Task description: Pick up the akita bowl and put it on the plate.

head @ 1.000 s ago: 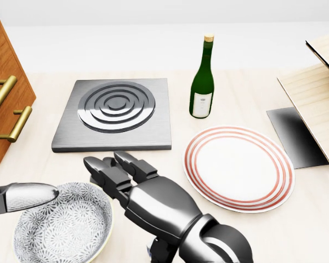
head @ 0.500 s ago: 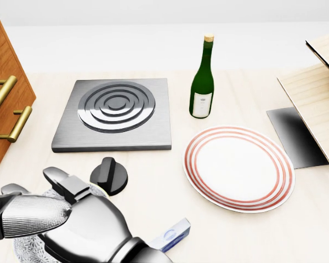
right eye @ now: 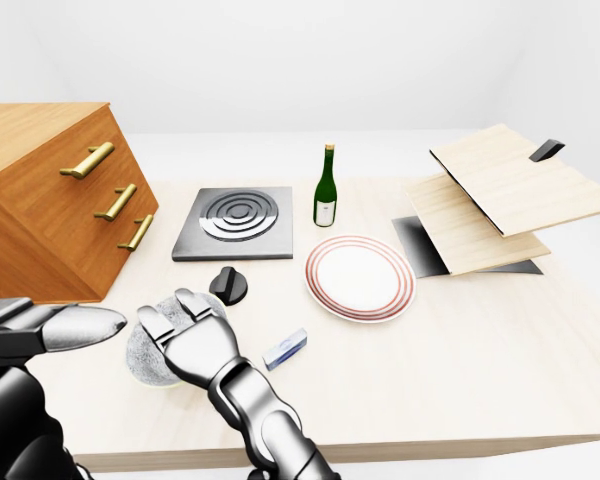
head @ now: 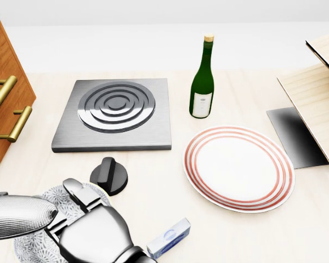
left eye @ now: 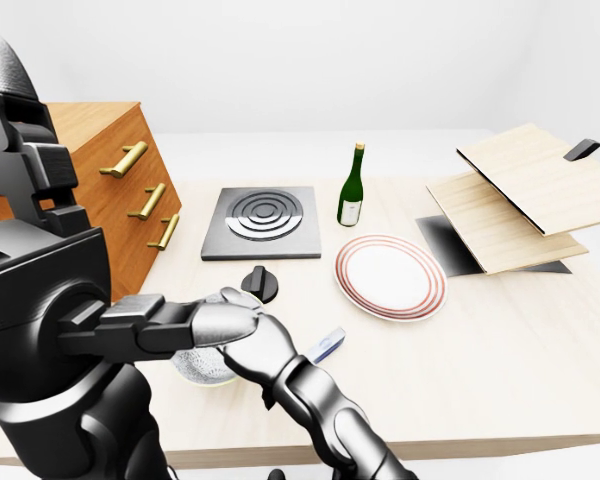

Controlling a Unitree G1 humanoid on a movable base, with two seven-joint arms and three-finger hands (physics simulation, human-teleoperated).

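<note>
The akita bowl, grey with a fine pattern, sits on the table at the bottom left of the head view, mostly covered by my hands. My right hand lies over it, fingers spread and reaching its upper rim, not closed round it. My left hand comes in from the left with a finger stretched out over the bowl's left side, open. The white plate with red rings lies bare to the right, well apart from the bowl.
A black knob lies just above the bowl. A small blue-white box lies right of my right hand. Farther up stand a grey burner plate and a green wine bottle. Wooden drawers are left, wooden boards right.
My right hand has slid left and down onto the bowl, uncovering the knob and the small box. The left hand has barely shifted. The bowl has stayed on the table.
</note>
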